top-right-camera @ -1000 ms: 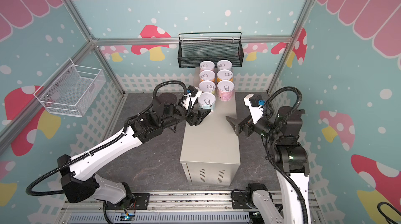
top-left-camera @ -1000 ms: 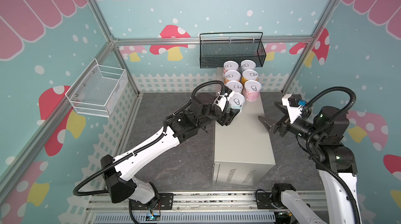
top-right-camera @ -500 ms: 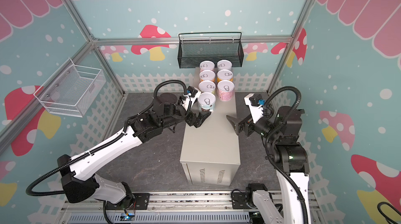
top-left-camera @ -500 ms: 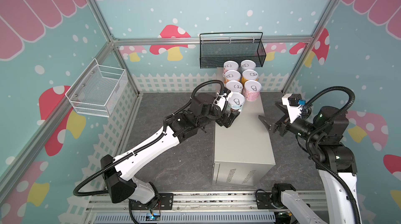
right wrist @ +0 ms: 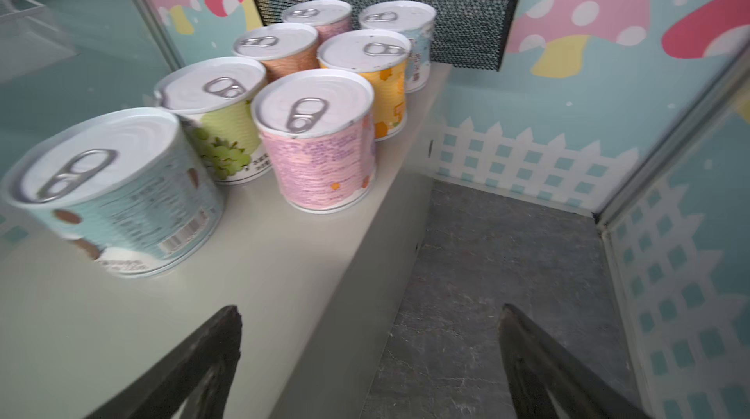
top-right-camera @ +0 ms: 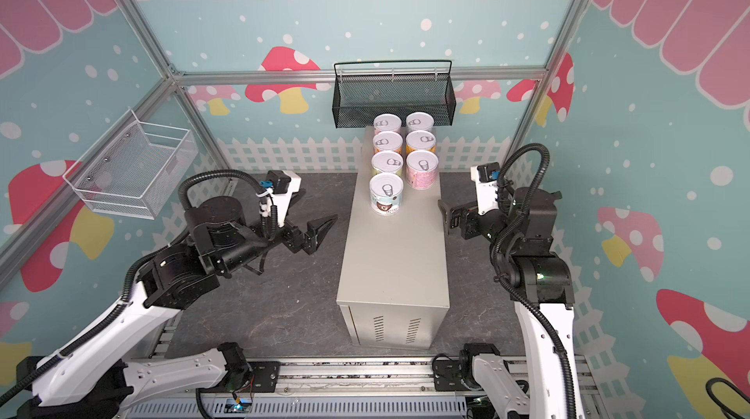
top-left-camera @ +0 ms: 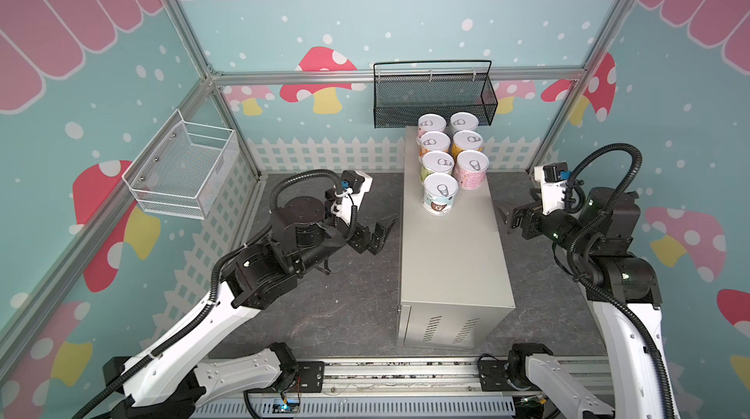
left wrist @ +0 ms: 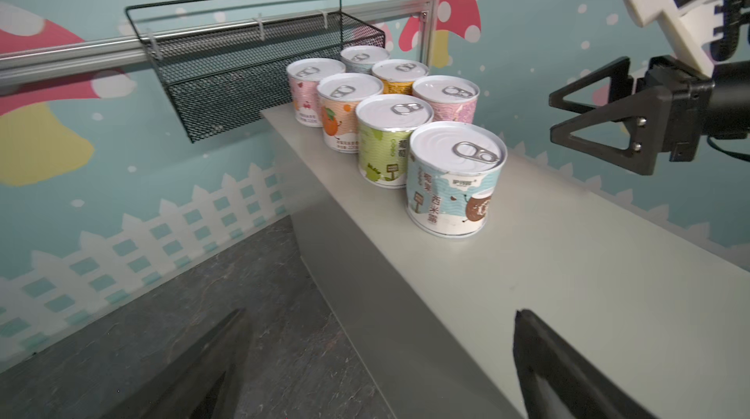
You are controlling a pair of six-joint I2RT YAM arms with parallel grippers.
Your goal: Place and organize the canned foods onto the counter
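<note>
Several canned foods stand upright in two rows at the far end of the counter (top-left-camera: 450, 258), a beige-grey metal cabinet. The white-blue can (top-left-camera: 440, 193) (left wrist: 454, 177) (right wrist: 113, 193) is the nearest in the left row, with a green-label can (left wrist: 385, 141) behind it and a pink can (right wrist: 320, 145) beside that. My left gripper (top-left-camera: 381, 230) (top-right-camera: 320, 230) (left wrist: 379, 313) is open and empty, just off the counter's left edge, short of the white-blue can. My right gripper (top-left-camera: 505, 214) (top-right-camera: 444, 214) (right wrist: 369, 309) is open and empty at the counter's right edge.
A black mesh basket (top-left-camera: 434, 100) hangs on the back wall just behind the cans. A white wire basket (top-left-camera: 182, 169) hangs on the left wall. Dark stone floor (top-left-camera: 345, 295) lies on both sides of the counter.
My left gripper has opened, let go of the white-blue can and drawn back to the left off the counter. The can stays standing. My right gripper has pulled back slightly to the right.
</note>
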